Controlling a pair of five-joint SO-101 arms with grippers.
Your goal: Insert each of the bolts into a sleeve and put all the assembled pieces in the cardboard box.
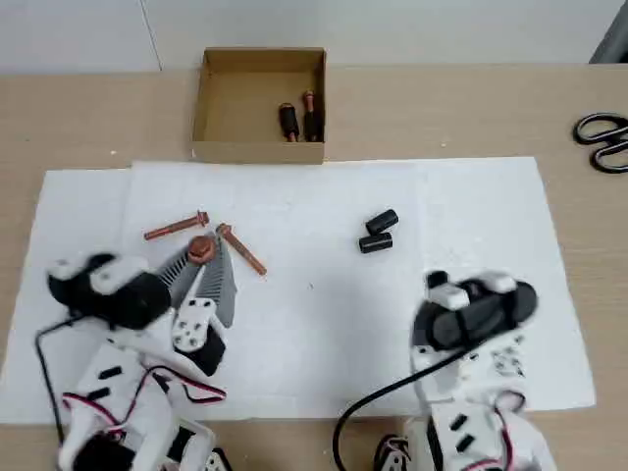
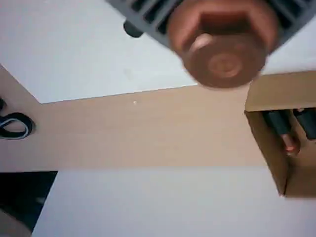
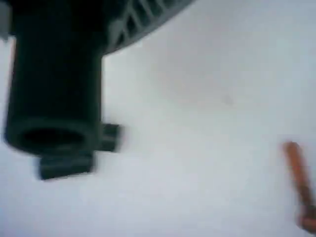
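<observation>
Pinched a copper bolt [image 2: 224, 44] near its head in the jaws of the left gripper [image 1: 203, 257], and clamped a black sleeve [image 3: 54, 98] in those of the right gripper [image 1: 441, 287], both above the papered bench [image 1: 442, 118]. Judged both light, rigid and slick: best gripped firmly, clear of tip and bore.

left arm [image 1: 116, 290]: low, wrist bent forward | left gripper [image 1: 203, 259]: fingers closed on a bolt [image 1: 201, 248], head facing up | right arm [image 1: 473, 316]: folded over its base | right gripper [image 3: 59, 34]: fingers [image 3: 140, 17] clamped around a black sleeve [image 3: 54, 98]
</observation>
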